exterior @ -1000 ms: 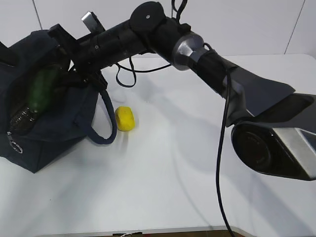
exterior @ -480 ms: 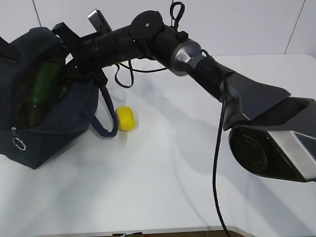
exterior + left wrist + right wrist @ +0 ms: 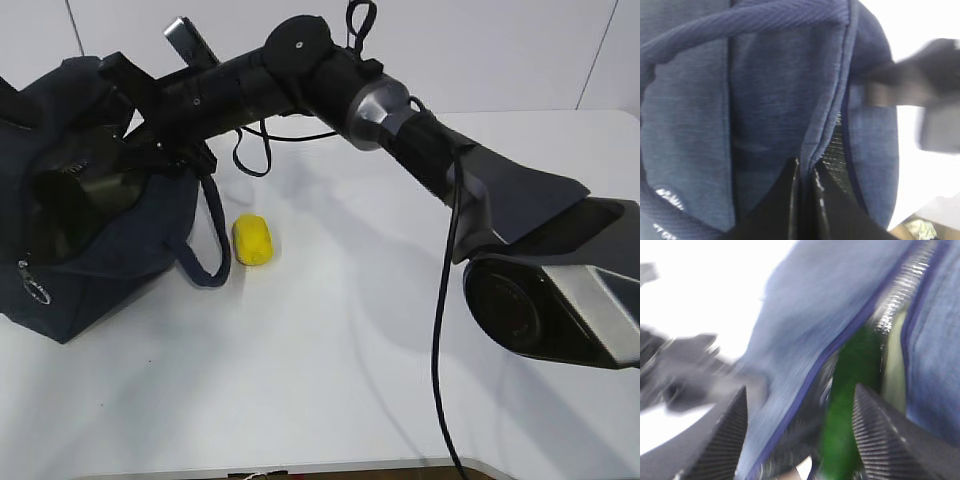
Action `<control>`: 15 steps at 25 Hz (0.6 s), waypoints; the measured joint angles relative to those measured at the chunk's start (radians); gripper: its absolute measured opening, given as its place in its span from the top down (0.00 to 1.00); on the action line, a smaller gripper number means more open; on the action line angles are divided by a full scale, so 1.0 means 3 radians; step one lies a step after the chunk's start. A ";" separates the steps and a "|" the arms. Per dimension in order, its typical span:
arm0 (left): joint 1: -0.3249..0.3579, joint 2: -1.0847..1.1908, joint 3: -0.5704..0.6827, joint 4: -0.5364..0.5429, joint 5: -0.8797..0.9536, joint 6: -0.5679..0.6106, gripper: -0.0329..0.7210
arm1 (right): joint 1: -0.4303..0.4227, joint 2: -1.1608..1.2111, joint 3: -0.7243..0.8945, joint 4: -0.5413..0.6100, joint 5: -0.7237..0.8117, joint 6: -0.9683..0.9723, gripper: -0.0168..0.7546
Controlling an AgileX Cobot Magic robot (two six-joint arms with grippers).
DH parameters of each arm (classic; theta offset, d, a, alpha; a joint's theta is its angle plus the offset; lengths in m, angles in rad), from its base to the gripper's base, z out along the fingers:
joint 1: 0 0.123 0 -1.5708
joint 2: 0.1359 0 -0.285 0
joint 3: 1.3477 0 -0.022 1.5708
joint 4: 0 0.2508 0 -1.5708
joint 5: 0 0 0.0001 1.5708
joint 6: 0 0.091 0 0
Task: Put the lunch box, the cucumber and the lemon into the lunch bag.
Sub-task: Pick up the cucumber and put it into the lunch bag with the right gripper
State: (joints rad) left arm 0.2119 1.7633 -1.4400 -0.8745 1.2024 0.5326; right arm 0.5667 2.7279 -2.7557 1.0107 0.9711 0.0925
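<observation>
The right gripper (image 3: 800, 432) sits at the mouth of the bag (image 3: 110, 250), its two ribbed fingers (image 3: 722, 435) spread wide with nothing pinched between them. Just beyond the fingertips, the cucumber (image 3: 847, 410) lies inside the bag's opening, apart from both fingers; its long axis runs away from the hand, down into the bag beside the silver zipper edge. A pale green strip shows next to it, probably the lid of the lunch box (image 3: 895, 365), though the blur leaves that uncertain.

The left gripper (image 3: 805, 200) is pressed shut on the bag's rim, pinching the navy fabric and holding the mouth open. In the exterior view that arm is mostly out of frame past the left edge.

The lemon (image 3: 253, 241) is the one piece left outside. It rests on the table (image 3: 330, 380), below the right arm's forearm and back toward its base, just beside the bag's hanging loop handle (image 3: 205, 265). It is short and blocky, so its axis matters little for a grasp.

Judging by this, the cucumber step looks finished and the lemon is next. The right gripper is the free one and the nearer of the two, while the left is busy with the rim. To reach the lemon it would have to pull back out of the opening and drop toward the table, clear of the handle.
</observation>
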 joint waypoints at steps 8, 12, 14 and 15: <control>0.0074 0.0000 0.0000 0.0421 -0.0023 -0.0028 0.97 | -0.0058 0.0005 -0.0550 -0.0135 0.0536 -0.0175 0.30; 0.0202 0.0000 0.0000 0.0427 -0.0074 -0.0034 0.97 | -0.0063 0.0005 -0.0598 -0.0670 0.0845 -0.0188 0.30; 0.0288 0.0000 0.0000 0.0449 -0.0088 -0.0034 0.97 | -0.0063 0.0005 -0.0601 -0.0921 0.0890 -0.0188 0.30; 0.0323 0.0000 0.0000 0.0458 -0.0088 -0.0034 0.97 | -0.0070 0.0005 -0.0601 -0.0984 0.0892 -0.0188 0.30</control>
State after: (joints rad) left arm 0.3089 1.7633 -1.4400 -0.7372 1.1760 0.5223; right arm 0.5456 2.7294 -2.9359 0.7156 1.2386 0.0361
